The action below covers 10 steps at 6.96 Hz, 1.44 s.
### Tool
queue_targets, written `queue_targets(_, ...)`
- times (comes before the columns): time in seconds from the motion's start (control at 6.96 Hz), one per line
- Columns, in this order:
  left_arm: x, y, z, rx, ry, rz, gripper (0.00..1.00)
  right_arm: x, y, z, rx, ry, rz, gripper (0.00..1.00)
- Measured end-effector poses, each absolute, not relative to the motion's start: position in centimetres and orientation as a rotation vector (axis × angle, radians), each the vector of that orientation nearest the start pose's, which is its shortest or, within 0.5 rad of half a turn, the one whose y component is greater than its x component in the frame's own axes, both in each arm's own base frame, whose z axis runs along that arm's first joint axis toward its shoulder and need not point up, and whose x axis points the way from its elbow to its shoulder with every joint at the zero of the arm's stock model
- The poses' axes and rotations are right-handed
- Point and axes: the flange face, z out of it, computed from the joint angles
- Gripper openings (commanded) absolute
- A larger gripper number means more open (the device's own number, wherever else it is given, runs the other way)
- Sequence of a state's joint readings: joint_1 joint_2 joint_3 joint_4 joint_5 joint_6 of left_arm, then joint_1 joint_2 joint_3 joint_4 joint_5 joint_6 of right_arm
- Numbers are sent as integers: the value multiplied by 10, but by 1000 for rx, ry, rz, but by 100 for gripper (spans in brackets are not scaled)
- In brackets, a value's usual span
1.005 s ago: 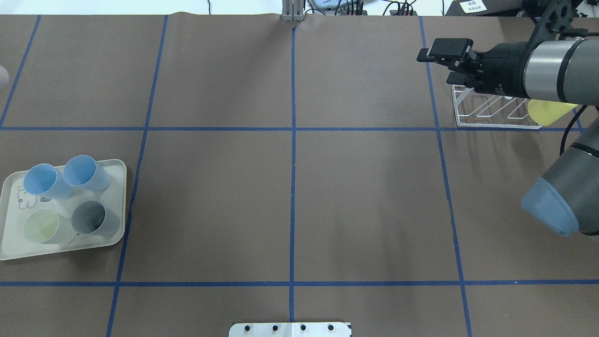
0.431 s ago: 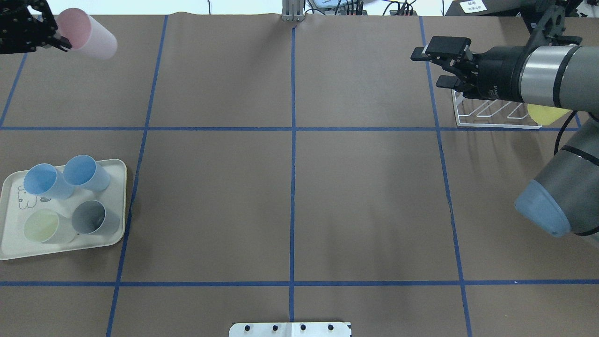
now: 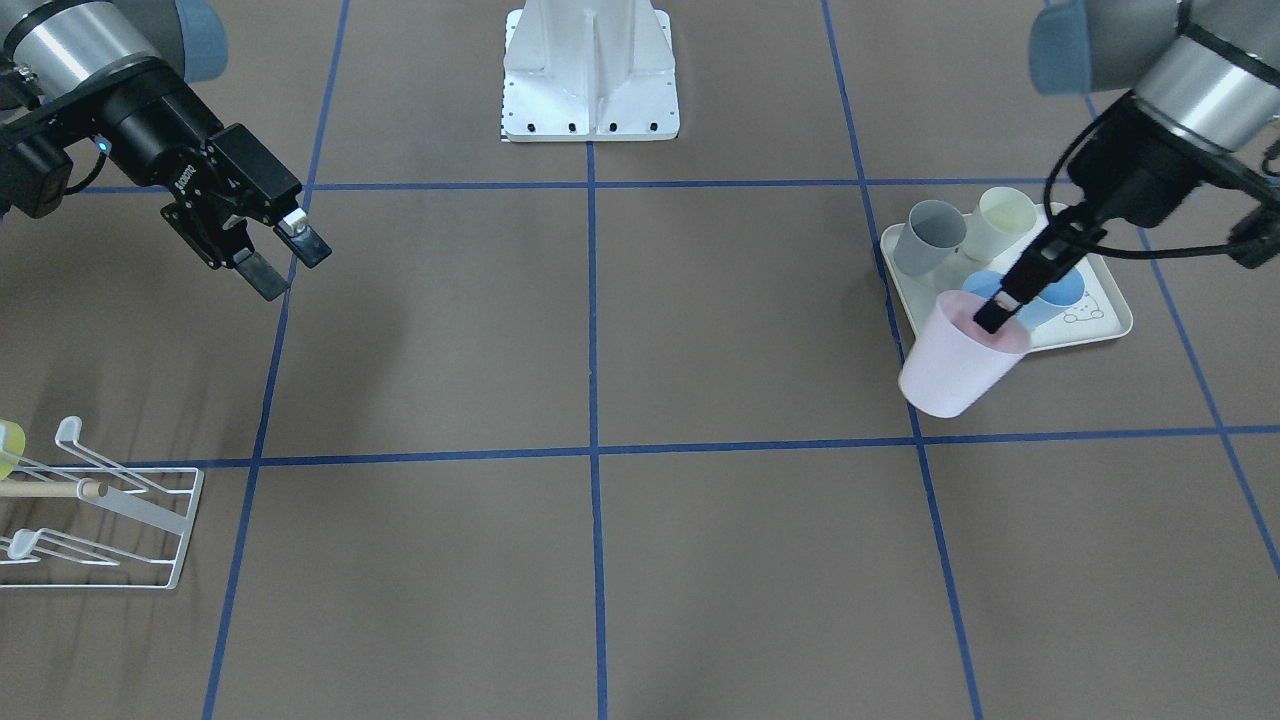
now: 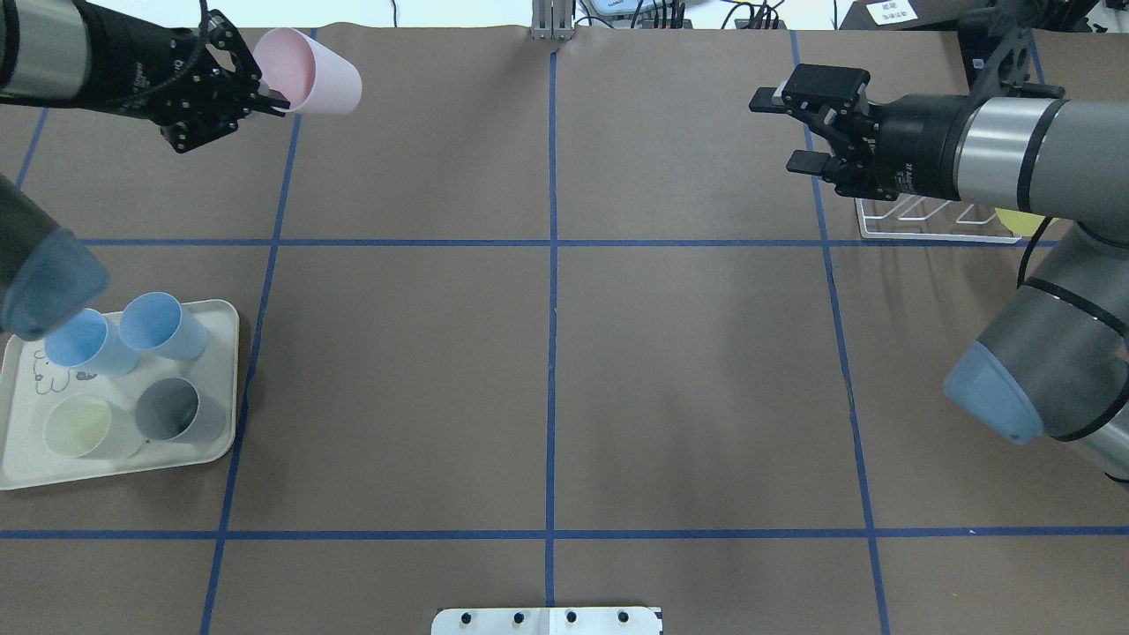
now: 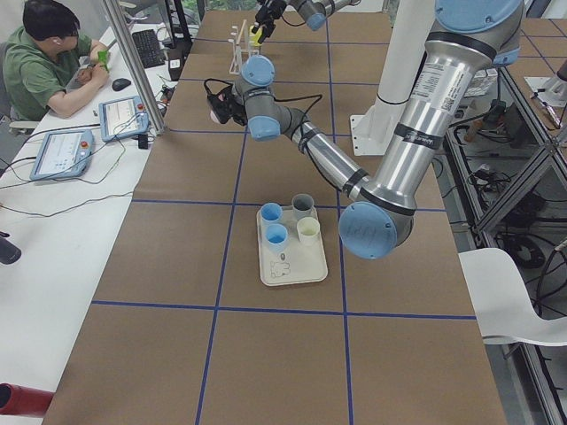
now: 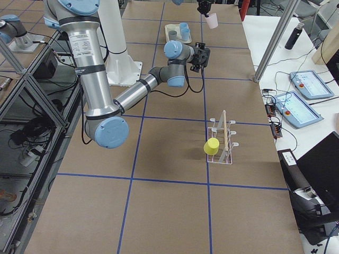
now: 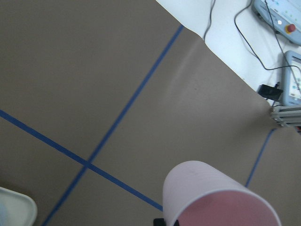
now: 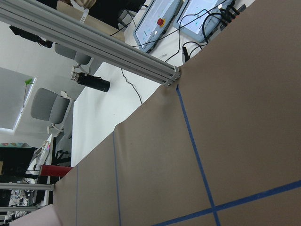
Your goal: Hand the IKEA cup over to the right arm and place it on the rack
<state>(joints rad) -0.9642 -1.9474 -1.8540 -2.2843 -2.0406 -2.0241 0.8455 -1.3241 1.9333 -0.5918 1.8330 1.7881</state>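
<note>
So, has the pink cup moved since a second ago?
Yes: the pink cup, in the left gripper, went right, up to the left vertical tape line.

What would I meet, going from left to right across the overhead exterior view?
Cream tray, pink cup held in the left gripper, open right gripper, white wire rack, yellow cup.

Pink cup (image 4: pixel 317 62): smooth matt plastic. Table cover (image 4: pixel 688 370) is matt brown paper, faintly creased, lined with blue tape (image 4: pixel 552 353). The rack (image 3: pixel 188 527) is white coated wire with a bare light wood dowel (image 3: pixel 45 489). Tray (image 4: pixel 26 460) is smooth cream plastic with a slight sheen; right arm tube (image 4: pixel 997 150) is brushed silver metal, right gripper (image 4: pixel 781 132) matt black.
</note>
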Motion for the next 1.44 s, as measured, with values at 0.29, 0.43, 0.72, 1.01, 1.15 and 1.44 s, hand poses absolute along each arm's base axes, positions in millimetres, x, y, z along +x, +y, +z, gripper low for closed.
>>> queue_targets(0.29,311,-492,230,-78,1721,-994,0,-278,-457,225,225,-1670,651,100)
queue_targets(0.43,332,-477,230,-120,1862,-1061,0,-285,-454,211,189,-1707,662,100)
queue_targets(0.72,369,-439,221,-218,2103,-1152,0,-300,-444,183,137,-1780,685,100)
queue_targets(1.01,400,-408,199,-302,2242,-1165,0,-315,-435,180,101,-1887,698,100)
queue_targets(1.15,412,-397,186,-338,2273,-1155,0,-322,-434,186,88,-1926,702,100)
queue_targets(1.44,431,-378,171,-384,2292,-1147,0,-327,-434,190,78,-1953,704,100)
